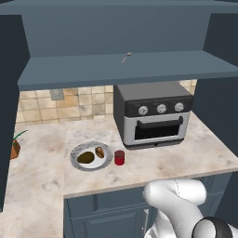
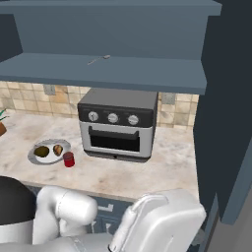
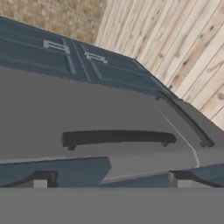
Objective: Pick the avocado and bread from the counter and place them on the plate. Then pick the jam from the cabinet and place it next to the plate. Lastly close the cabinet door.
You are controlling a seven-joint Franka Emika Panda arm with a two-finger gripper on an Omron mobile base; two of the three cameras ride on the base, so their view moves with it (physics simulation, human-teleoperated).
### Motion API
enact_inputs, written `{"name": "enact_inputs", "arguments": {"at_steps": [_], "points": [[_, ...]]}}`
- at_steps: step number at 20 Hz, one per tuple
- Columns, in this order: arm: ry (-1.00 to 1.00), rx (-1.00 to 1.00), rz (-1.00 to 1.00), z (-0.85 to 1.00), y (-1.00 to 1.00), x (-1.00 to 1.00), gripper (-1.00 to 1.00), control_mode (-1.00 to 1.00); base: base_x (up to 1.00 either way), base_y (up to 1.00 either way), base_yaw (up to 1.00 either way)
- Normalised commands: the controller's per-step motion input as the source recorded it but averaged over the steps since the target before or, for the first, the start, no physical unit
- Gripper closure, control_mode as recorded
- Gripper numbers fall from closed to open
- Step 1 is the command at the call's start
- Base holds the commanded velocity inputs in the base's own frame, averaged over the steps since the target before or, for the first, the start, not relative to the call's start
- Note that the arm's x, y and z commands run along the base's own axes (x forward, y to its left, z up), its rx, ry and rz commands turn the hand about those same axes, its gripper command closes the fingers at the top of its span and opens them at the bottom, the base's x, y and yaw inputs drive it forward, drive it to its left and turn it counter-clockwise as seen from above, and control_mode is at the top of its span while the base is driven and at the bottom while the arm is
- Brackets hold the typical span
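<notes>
1. The plate (image 1: 74, 155) is sitting on the marble counter (image 1: 176, 160), left of the toaster oven (image 1: 153, 114); in the right base view the same plate (image 2: 34, 156) is lying near the counter's left end.
2. The avocado (image 1: 85, 157) is resting on the plate's left half, and the bread (image 1: 100, 152) is lying just beside it on the right half. From the right base view, the avocado (image 2: 41, 151) and bread (image 2: 58, 149) are showing side by side on the plate.
3. The jam (image 1: 119, 157), a red jar, is standing upright on the counter just beside the plate's right rim; in the right base view the jam (image 2: 69, 159) is sitting at the plate's near-right edge.
4. The upper cabinet (image 1: 121, 69) is standing above the oven, its blue shelf showing, with a small grey utensil (image 1: 126, 57) lying on it.
5. The gripper (image 3: 111, 181) is looking down low, its two dark fingertips (image 3: 40, 180) standing wide apart with nothing between them.
6. Beyond the tips, a grey panel with a dark bar handle (image 3: 118, 138) is lying across the hand view, with blue lower cabinet doors (image 3: 65, 57) and a wood floor (image 3: 183, 48) behind.
</notes>
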Motion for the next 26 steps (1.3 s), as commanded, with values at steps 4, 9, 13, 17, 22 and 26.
{"name": "enact_inputs", "arguments": {"at_steps": [4, 9, 13, 17, 22, 26], "points": [[-0.08, 0.0, -0.27, 0.16, -0.24, -0.33, -1.0, -1.0, 0.0, 0.0, 0.0], [-0.06, 0.0, -0.24, 0.14, -0.23, -0.3, -1.0, -1.0, 0.0, 0.0, 0.0], [-0.04, 0.0, -0.13, 0.18, -0.26, -0.15, -1.0, -1.0, 0.0, 0.0, 0.0], [-0.04, 0.0, -0.01, 0.16, -0.27, -0.07, -1.0, -1.0, 0.0, 0.0, 0.0], [-0.03, 0.0, 0.03, 0.16, -0.24, -0.05, -1.0, -1.0, 0.0, 0.0, 0.0], [-0.01, -0.02, 0.13, 0.18, -0.14, -0.02, -1.0, -1.0, 0.0, 0.0, 0.0]]}}
